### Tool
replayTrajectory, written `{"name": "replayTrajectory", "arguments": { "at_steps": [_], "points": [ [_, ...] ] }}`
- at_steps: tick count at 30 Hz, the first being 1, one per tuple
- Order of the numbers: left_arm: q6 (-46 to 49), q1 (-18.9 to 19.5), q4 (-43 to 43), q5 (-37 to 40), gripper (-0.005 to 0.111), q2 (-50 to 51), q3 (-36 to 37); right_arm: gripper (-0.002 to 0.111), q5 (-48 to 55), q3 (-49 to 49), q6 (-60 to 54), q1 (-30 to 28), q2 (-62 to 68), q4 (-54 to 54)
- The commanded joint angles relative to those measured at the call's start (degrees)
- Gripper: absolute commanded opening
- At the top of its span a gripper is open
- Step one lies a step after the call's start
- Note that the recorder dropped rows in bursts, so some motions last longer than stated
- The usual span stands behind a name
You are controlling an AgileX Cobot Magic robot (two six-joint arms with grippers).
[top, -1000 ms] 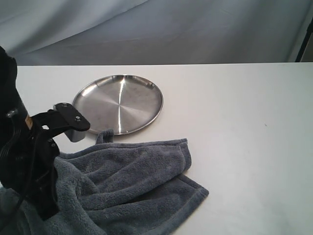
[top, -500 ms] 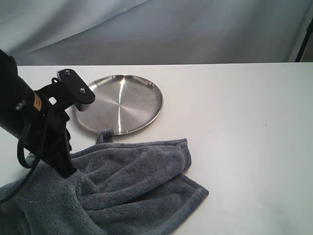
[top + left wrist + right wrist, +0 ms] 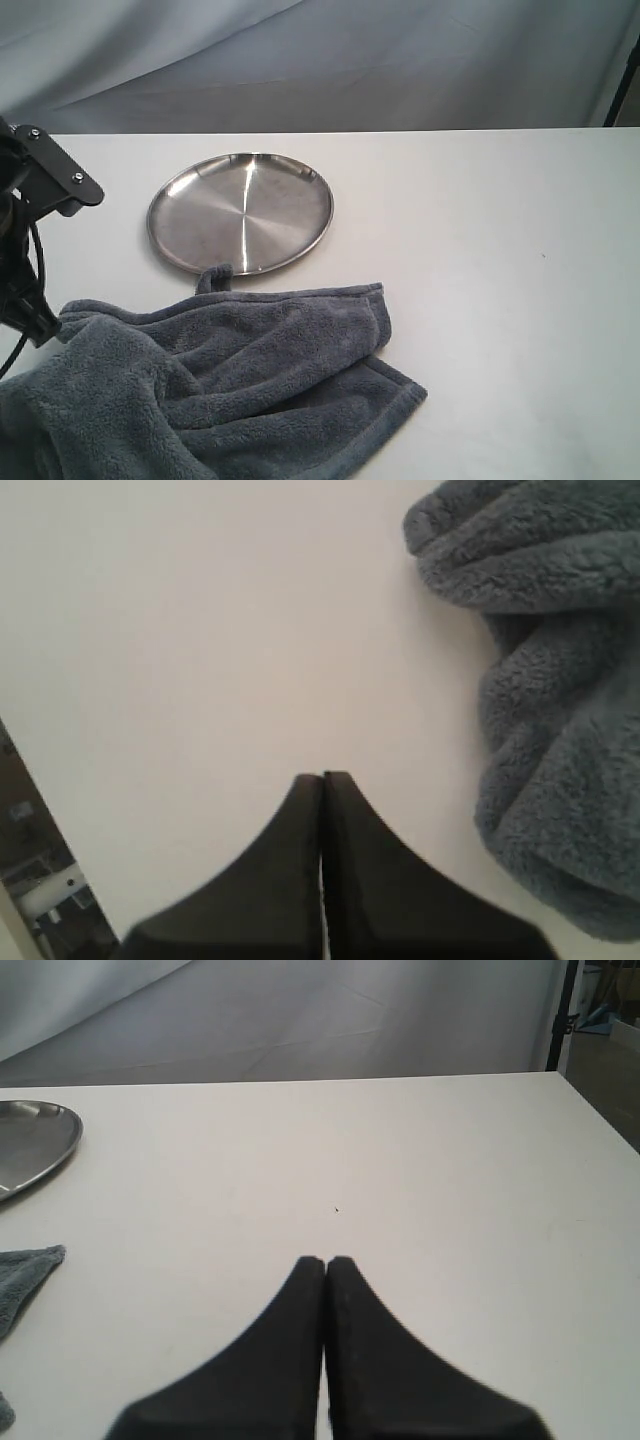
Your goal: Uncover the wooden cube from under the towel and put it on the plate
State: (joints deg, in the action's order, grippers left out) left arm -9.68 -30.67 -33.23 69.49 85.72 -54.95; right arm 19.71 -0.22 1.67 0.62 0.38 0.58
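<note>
The dark blue-grey towel lies crumpled at the front left of the table, its small loop touching the plate's near rim. The shiny steel plate sits bare behind it. No wooden cube shows in any view. My left arm stands at the left edge beside the towel. In the left wrist view my left gripper is shut and empty over bare table, with the towel to one side. My right gripper is shut and empty over bare table; the plate's rim and a towel corner show at the side.
The white table runs wide to the right of the plate and towel. A grey cloth backdrop hangs behind it. The table's edge and the floor show in the left wrist view.
My left arm has lifted off the towel and drawn back toward the left edge of the exterior view. The towel lies where it was, now settled at its left side.
</note>
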Motion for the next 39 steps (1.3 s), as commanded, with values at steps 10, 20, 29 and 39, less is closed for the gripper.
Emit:
{"name": "replayTrajectory", "arguments": {
  "at_steps": [10,20,29,39],
  "points": [
    [22.1,-0.2,33.2,0.5,0.0,-0.3,0.1,0.0,-0.1,0.2,0.2,0.0,-0.4,-0.6],
    [26.5,-0.2,45.0,-10.2,0.0,-0.3,0.0,0.0,-0.1,0.2,0.1,0.0,-0.4,-0.6],
    [26.5,-0.2,45.3,-19.6,0.0,-0.3,0.0,0.0,-0.1,0.2,0.1,0.0,-0.4,-0.6],
    [26.5,-0.2,42.2,-19.5,0.002,-0.3,0.0,0.0,-0.1,0.2,0.2,0.0,-0.4,-0.6]
  ]
}}
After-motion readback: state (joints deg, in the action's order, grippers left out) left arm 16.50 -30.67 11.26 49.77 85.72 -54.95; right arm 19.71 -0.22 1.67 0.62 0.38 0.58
